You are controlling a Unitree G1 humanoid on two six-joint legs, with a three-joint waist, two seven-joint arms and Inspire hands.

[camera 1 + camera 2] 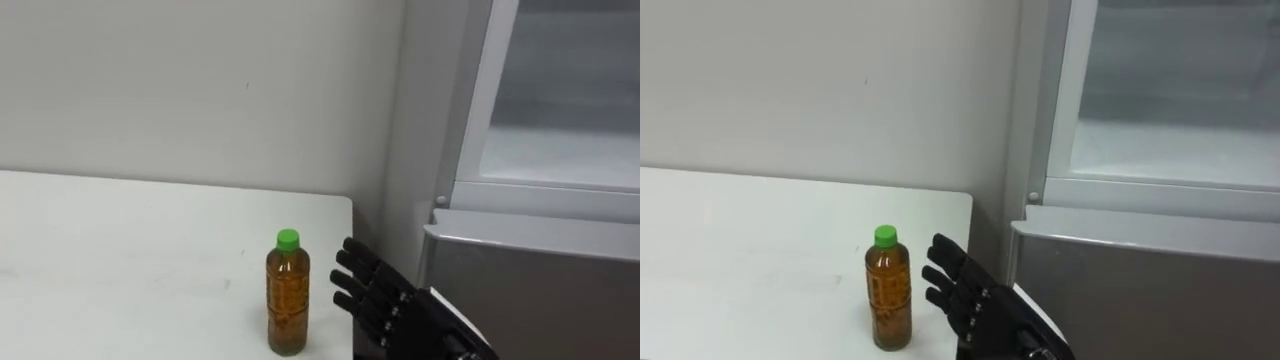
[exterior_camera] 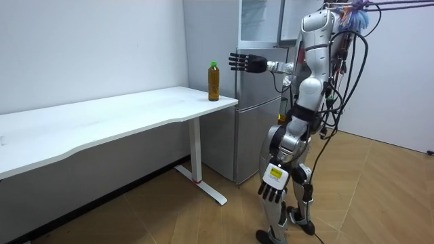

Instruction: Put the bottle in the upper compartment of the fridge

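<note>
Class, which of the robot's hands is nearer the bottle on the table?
Right. The right hand hovers open just beside the bottle, on its right; the left hand hangs low by the robot's thigh.

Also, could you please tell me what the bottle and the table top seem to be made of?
The bottle looks like clear plastic: amber liquid shows through its wall; its cap is opaque green. The table top looks like matt white laminate or painted board, smooth and grainless.

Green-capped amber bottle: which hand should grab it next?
Right. The right hand is raised beside the green-capped amber plastic bottle, fingers open; the left hand hangs low by its leg.
</note>
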